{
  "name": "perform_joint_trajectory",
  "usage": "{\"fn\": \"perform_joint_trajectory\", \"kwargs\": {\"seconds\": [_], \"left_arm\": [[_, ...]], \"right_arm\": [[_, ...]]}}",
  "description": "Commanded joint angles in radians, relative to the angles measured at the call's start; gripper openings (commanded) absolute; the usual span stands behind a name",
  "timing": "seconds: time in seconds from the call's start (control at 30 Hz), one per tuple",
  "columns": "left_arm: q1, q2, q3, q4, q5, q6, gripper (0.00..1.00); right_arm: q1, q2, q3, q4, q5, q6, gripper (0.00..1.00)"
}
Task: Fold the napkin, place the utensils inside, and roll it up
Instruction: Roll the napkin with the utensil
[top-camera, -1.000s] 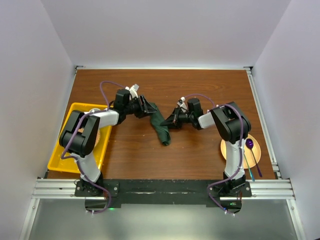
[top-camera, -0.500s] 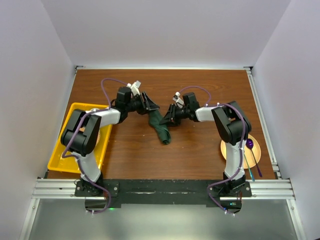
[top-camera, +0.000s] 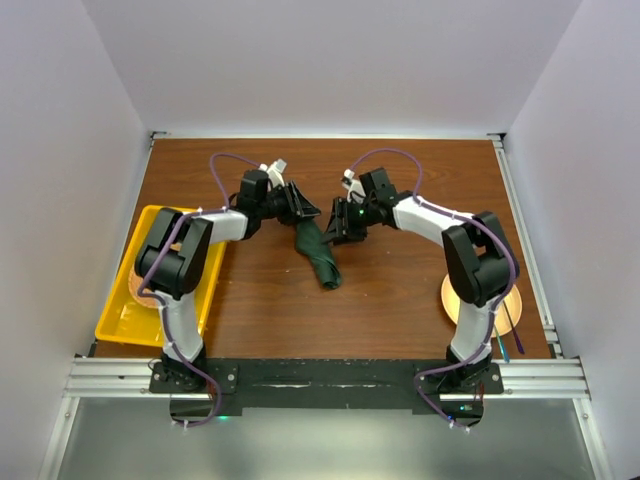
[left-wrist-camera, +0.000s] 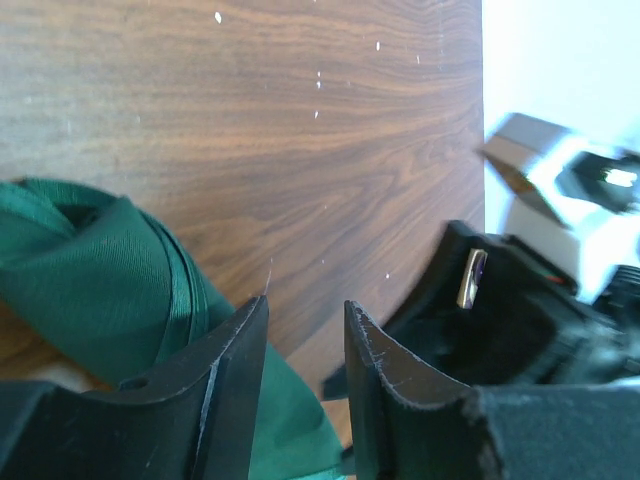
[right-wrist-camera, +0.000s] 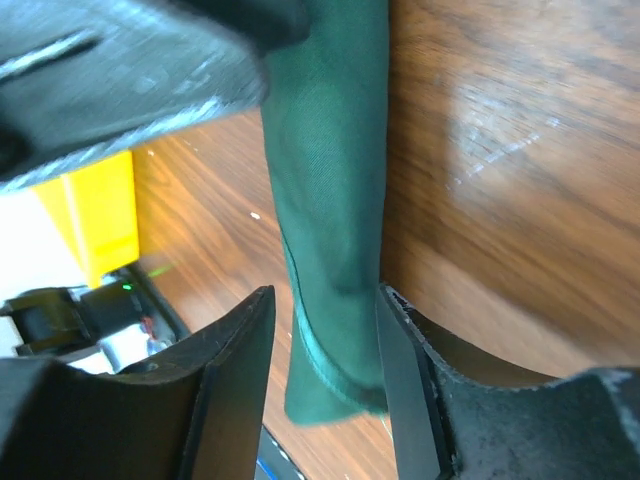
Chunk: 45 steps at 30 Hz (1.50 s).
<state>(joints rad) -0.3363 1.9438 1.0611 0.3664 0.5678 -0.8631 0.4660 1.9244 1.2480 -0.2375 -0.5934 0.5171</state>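
The left jaws (left-wrist-camera: 306, 305) stand slightly apart, with bare wood showing between their tips and nothing gripped there. The green napkin (left-wrist-camera: 110, 280) lies bunched just to one side of them and passes under the nearer finger. The right jaws (right-wrist-camera: 326, 292) are also parted, and the napkin fills the gap between them. I cannot tell whether they pinch it or only straddle it. From above, both jaws meet over the napkin's far end, mid-worktop (top-camera: 400, 180), and the cloth trails toward the near side. The utensils (top-camera: 515, 330) lie far right by the orange plate (top-camera: 449, 296), well apart from the napkin. A yellow tray (top-camera: 115, 325) sits near left.
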Motion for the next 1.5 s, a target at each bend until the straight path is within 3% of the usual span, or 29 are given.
{"fn": "perform_joint_trajectory", "kwargs": {"seconds": [0.0,0.1,0.23,0.37,0.6,0.83,1.07,1.47], "left_arm": [[0.011,0.014,0.039,0.008,-0.009,0.042,0.41],[0.016,0.032,0.042,0.009,-0.009,0.044,0.4],[0.023,0.056,0.049,0.006,-0.008,0.05,0.4],[0.033,0.066,0.05,0.006,-0.008,0.058,0.4],[0.04,0.087,0.089,0.008,0.009,0.053,0.4],[0.057,0.029,0.158,-0.058,0.014,0.078,0.41],[0.105,0.061,0.155,-0.029,0.027,0.047,0.41],[0.108,0.162,0.183,-0.012,0.014,0.058,0.41]], "right_arm": [[0.031,-0.083,0.096,-0.166,0.112,-0.133,0.5],[0.063,-0.091,0.103,-0.135,0.066,-0.128,0.49],[0.079,-0.051,0.036,-0.024,-0.032,-0.077,0.28],[0.079,-0.028,-0.042,0.082,-0.059,-0.057,0.17],[0.089,-0.002,-0.107,0.103,-0.037,-0.069,0.13],[0.092,-0.06,-0.029,0.021,-0.028,-0.092,0.12],[0.092,-0.044,-0.007,0.067,-0.062,-0.057,0.12],[0.105,-0.064,-0.186,0.168,-0.066,-0.029,0.1]]}}
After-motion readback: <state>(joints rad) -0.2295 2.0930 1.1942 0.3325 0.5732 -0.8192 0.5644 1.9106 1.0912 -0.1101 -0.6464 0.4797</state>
